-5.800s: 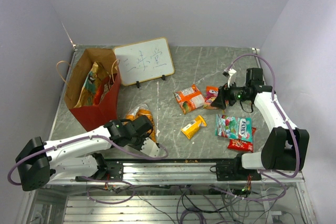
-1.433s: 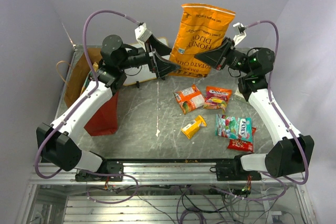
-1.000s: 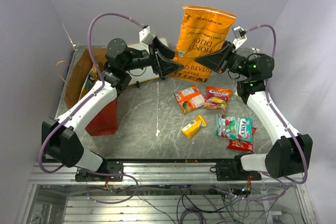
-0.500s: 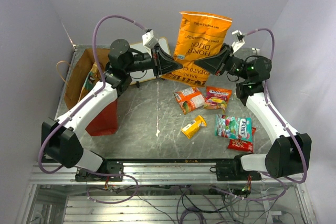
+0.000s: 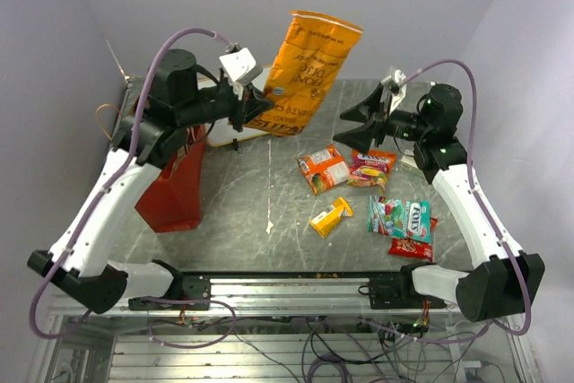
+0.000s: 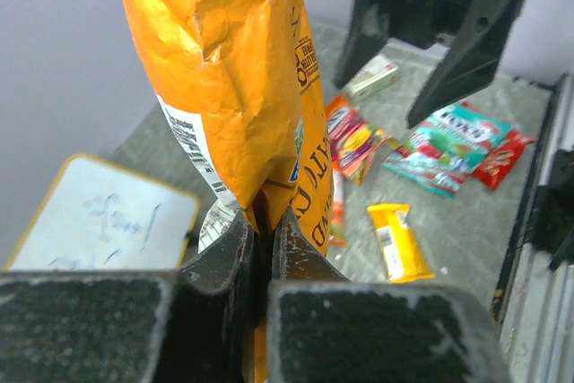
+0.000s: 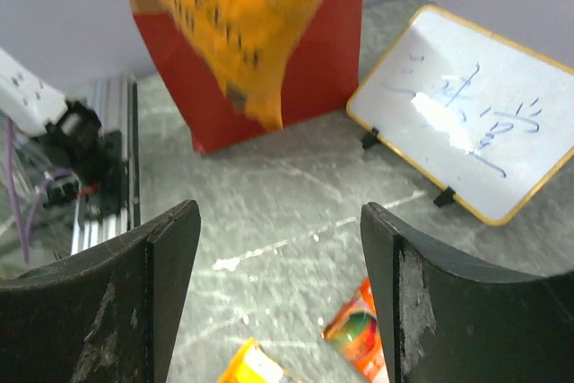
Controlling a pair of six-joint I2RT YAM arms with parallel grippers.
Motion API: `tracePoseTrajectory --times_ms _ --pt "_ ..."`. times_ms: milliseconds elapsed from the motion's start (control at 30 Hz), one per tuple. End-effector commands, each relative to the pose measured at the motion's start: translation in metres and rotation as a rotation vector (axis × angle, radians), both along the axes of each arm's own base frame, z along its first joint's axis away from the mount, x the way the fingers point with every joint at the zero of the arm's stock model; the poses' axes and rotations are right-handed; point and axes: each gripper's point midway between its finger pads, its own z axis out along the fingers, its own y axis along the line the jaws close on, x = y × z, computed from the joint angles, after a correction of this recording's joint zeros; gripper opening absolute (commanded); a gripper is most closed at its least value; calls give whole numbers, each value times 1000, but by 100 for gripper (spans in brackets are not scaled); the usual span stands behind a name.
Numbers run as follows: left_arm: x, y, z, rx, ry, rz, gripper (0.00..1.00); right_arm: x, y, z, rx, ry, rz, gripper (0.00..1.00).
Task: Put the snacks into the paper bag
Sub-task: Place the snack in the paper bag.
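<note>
Lavender walls around a grey marbled table (image 5: 260, 190), that's the top camera. The left gripper (image 5: 267, 107) is clamped on the lower edge of the orange chip bag (image 5: 309, 65). The bag is up in the air at the upper middle of the frame, tilted and clear of the table. The right gripper (image 5: 339, 130) sits just right of it, jaws spread wide, nothing in them, not touching the bag. The red paper bag (image 5: 170, 195) stands at the left, partly hidden behind the left arm. Other snacks lie right of centre: an orange-white pack (image 5: 323, 168), a pink-red pack (image 5: 369, 168) just beside it, a yellow pack (image 5: 330, 217) lower down, and a teal-white candy bag (image 5: 402, 217) overlapping a red pack (image 5: 411, 247).

Left wrist cam: the fingers (image 6: 220, 262) are pinched tight on a fold of the orange bag, which fills the upper left. A whiteboard (image 6: 99, 213) is at lower left, and a small white box (image 6: 372, 78) is at the upper middle.

Right wrist cam: two black fingers at the bottom corners, with table and the edges of a yellow pack and an orange pack in the wide gap between them. The orange bag is at the top, in front of the paper bag, and the whiteboard is on the right.
</note>
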Motion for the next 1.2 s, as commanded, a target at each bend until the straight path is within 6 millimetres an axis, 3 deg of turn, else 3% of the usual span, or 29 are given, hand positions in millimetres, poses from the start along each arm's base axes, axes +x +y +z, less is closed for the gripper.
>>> tracePoseTrajectory --times_ms 0,267,533,667,833,900,933,1167 --pt "-15 55 12 172 -82 176 7 -25 -11 -44 -176 -69 68 72" --pt "-19 141 32 344 -159 533 7 -28 -26 -94 -325 -7 52 73" --pt "-55 203 77 271 -247 721 7 -24 -35 -112 -332 -10 2 73" --pt "-68 229 86 256 -265 819 7 -24 -43 -120 -314 11 -16 74" --pt "-64 272 73 360 -256 1026 7 -26 -47 -130 -310 48 -19 74" --pt "-59 290 60 430 -231 1112 7 -26 -48 -131 -314 53 -20 74" --pt "-55 295 43 488 -188 1130 7 -26 -49 -131 -312 52 -22 74" --pt "-39 283 0 578 -72 1039 7 -32 -50 -134 -307 37 -27 74"
